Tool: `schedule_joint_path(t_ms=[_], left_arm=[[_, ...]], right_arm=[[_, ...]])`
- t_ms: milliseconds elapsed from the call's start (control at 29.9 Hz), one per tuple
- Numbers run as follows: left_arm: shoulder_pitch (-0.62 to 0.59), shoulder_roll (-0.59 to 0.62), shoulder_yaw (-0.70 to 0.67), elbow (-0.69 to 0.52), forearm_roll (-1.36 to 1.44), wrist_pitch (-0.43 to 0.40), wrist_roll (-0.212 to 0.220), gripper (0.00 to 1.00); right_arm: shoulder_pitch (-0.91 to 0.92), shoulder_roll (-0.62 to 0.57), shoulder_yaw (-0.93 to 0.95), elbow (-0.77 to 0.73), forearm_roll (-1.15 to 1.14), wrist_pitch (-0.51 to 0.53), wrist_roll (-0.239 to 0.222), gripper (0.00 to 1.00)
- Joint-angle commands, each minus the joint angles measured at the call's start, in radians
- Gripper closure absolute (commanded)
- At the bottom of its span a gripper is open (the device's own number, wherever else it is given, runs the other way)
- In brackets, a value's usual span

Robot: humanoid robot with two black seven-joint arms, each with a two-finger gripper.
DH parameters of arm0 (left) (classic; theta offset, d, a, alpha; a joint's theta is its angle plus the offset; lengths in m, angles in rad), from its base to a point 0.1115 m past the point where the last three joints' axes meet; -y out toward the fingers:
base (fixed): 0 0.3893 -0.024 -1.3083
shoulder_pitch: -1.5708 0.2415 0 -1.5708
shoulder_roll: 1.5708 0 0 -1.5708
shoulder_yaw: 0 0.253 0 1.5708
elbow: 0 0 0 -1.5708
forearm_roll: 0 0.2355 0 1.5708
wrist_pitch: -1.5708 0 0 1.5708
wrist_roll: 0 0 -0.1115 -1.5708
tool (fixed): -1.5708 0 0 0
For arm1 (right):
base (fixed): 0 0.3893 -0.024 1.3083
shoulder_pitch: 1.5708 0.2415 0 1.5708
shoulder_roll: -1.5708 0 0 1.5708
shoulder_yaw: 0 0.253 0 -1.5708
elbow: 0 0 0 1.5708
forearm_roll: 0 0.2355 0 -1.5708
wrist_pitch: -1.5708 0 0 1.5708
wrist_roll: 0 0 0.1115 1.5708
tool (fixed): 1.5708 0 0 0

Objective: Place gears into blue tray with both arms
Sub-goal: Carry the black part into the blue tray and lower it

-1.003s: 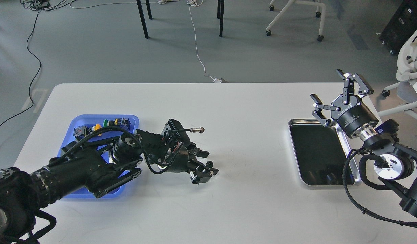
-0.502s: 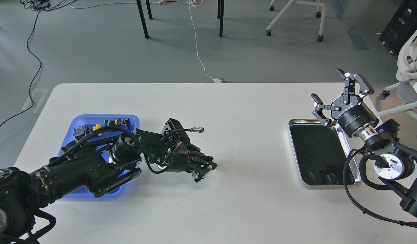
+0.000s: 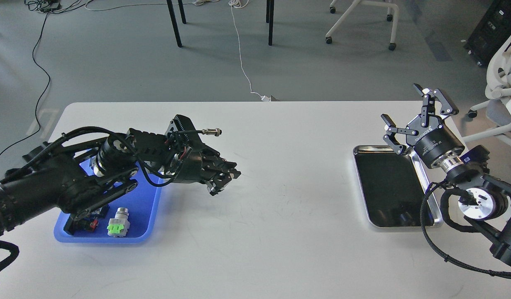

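Note:
My left gripper (image 3: 224, 179) hangs a little above the white table, just right of the blue tray (image 3: 144, 206), with its fingers shut together. The gear it closed on is hidden between the fingertips, and no other gear shows on the table. My left arm crosses over the tray's far half and hides it. My right gripper (image 3: 401, 104) is held open and empty in the air, above the far corner of the silver-rimmed tray (image 3: 404, 226).
A green-and-white push-button switch (image 3: 118, 224) and a red-and-black one (image 3: 87, 224) lie at the near end of the blue tray. The silver-rimmed tray has a bare black bottom. A white chair (image 3: 502, 83) stands beyond the table's right edge.
My left gripper shut on a gear on the table, then lifted and swung back left toward the blue tray. The right arm stayed still.

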Motion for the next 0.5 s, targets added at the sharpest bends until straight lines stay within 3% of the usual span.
schedule_joint_path(t_ms=[0,167,468], left_arm=[[-0.001,0.134,0.0,-0.015,0.0,0.003,0.0,0.84],[0.028,0.25,-0.009,-0.015,0.0,0.005,0.0,0.82],[0.14,0.283,-0.074,0.008,0.0,0.005,0.0,0.81]], right_arm=[[0.0,0.004,-0.001,0.0,0.0,0.001,0.0,0.01],[0.001,0.006,0.0,0.0,0.0,0.001,0.0,0.01],[0.005,0.007,0.0,-0.002,-0.003,0.0,0.0,0.01]])
